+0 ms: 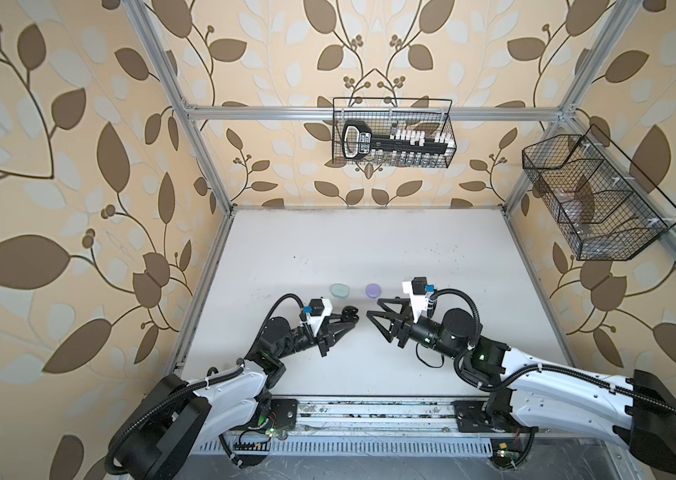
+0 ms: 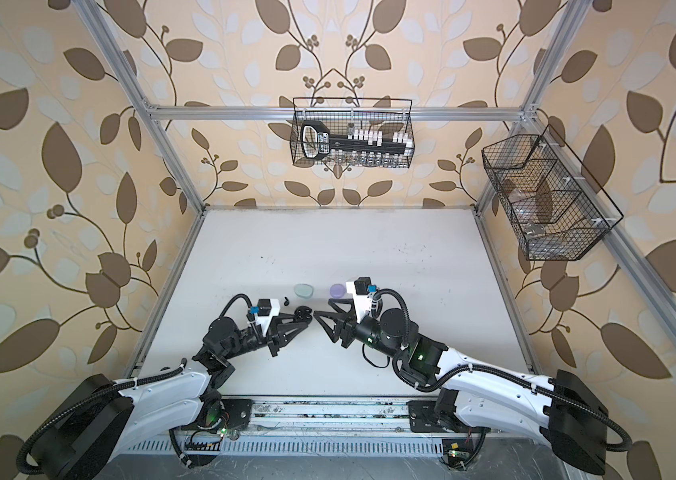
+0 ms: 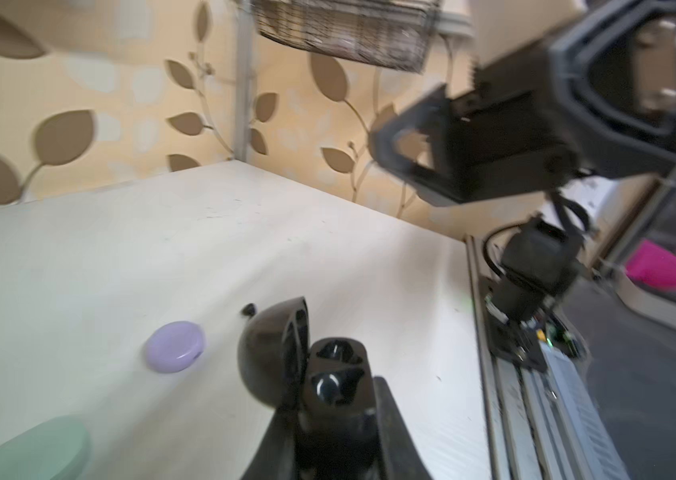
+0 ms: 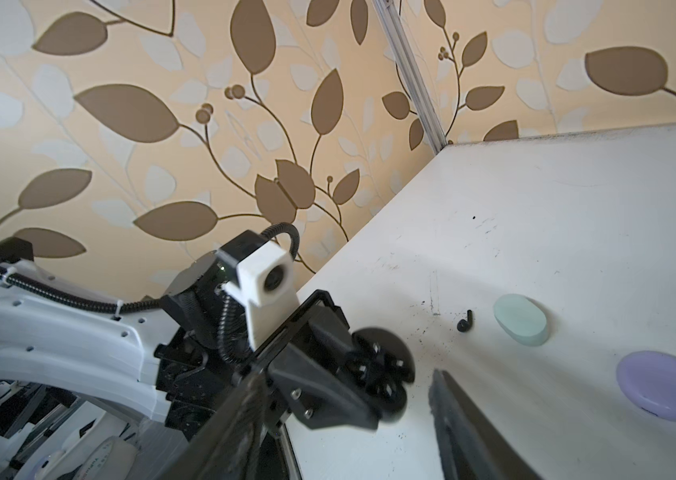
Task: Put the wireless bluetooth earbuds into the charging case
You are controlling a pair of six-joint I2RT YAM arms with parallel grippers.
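Earbud (image 4: 465, 323), black, lies loose on table (image 1: 369, 245) just beside mint case (image 4: 521, 320), well inside every edge. Lilac case (image 4: 660, 392) sits near, apart. Left gripper (image 1: 351, 319) pinches open black case (image 3: 263, 353), lid up; right gripper (image 1: 373, 307) faces it, fingers spread, holding nothing. Bare table stretches from the cases to the back edge.

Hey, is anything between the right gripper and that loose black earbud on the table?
Partly: the open black case in the left gripper crowds the right gripper's line to the black earbud. Nothing else visible does.
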